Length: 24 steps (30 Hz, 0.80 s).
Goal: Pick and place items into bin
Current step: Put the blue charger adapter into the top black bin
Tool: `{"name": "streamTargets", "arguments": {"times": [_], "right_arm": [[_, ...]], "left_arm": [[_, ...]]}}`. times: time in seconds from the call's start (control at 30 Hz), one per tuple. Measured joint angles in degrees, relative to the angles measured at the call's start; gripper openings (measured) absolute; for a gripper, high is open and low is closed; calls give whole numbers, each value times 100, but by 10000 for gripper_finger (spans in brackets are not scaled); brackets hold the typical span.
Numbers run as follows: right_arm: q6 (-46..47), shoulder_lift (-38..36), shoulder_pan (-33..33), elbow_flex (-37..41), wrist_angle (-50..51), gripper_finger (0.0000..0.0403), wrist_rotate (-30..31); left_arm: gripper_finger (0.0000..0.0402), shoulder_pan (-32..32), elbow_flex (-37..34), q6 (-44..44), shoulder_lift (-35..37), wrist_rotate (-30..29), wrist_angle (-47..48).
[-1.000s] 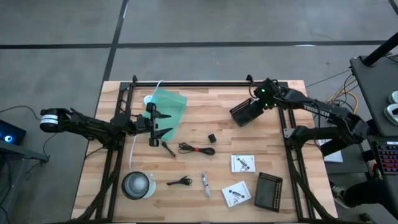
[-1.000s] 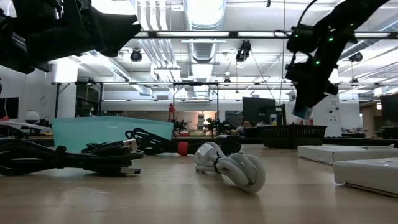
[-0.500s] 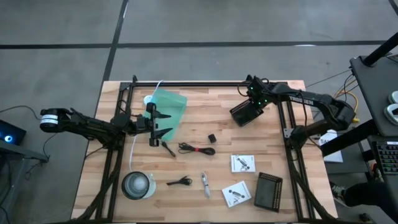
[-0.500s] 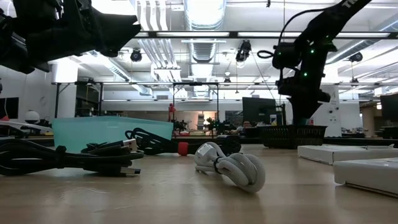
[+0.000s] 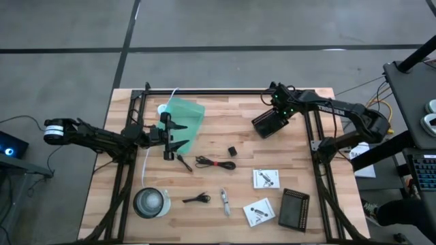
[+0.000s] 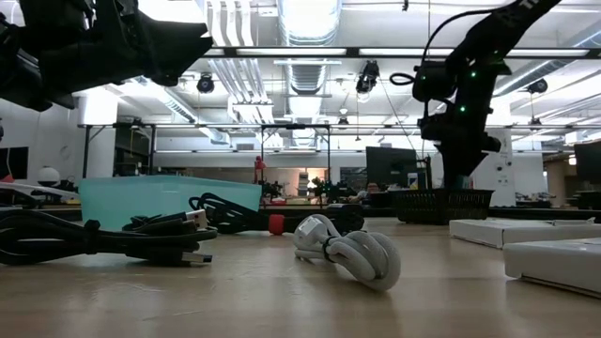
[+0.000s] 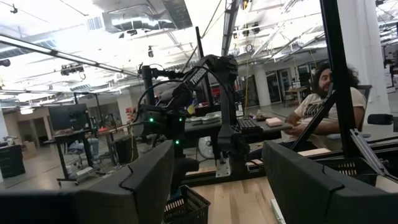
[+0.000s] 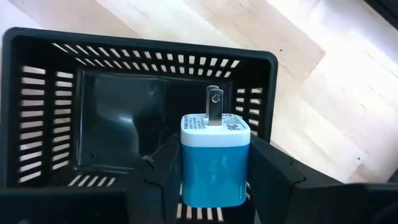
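My right gripper [image 5: 278, 109] hangs over a black slotted bin [image 5: 269, 124] at the far right, shut on a blue-and-white plug-in charger [image 8: 215, 158]. My left gripper [image 5: 178, 136] waits open beside a teal container [image 5: 185, 117], with nothing between its fingers [image 7: 149, 180]. On the table lie a tiny black cube [image 5: 232, 150], a black cable [image 5: 215, 163], a black clip [image 5: 197, 199], a silvery piece [image 5: 225, 201] and two white packets [image 5: 266, 178]. My right gripper pinches the charger by the two sides of its blue body [image 8: 188, 177] between its two fingers [image 8: 163, 168]. The fingers come from above, pointing steeply down. The charger is lowered into the bin's open top, its metal prongs [image 8: 212, 104] pointing away from the gripper, toward the bin.
A round clear lidded tub [image 5: 150, 202] stands near the front left. A second black slotted tray [image 5: 294, 209] lies at the front right. Black frame rails [image 5: 315, 146] run along the table's sides. A person sits beyond the table [image 7: 323, 99].
My right gripper has gone a little toward the table's left edge and down, tipping to point more steeply downward. It has carried the charger along over the black bin and stayed shut on it.
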State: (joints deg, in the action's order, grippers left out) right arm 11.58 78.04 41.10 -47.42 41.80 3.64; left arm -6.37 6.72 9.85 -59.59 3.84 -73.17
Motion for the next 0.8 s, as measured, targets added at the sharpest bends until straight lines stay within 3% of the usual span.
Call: {"name": "streamTargets", "arguments": {"times": [0.53, 0.8], "right_arm": [[41, -5, -214, 2, -13, 134, -215], [-109, -2, -214, 2, -20, 183, -213]], "left_arm": [[228, 2, -4, 0, 0, 2, -2], [228, 0, -7, 0, 0, 0, -4]]}}
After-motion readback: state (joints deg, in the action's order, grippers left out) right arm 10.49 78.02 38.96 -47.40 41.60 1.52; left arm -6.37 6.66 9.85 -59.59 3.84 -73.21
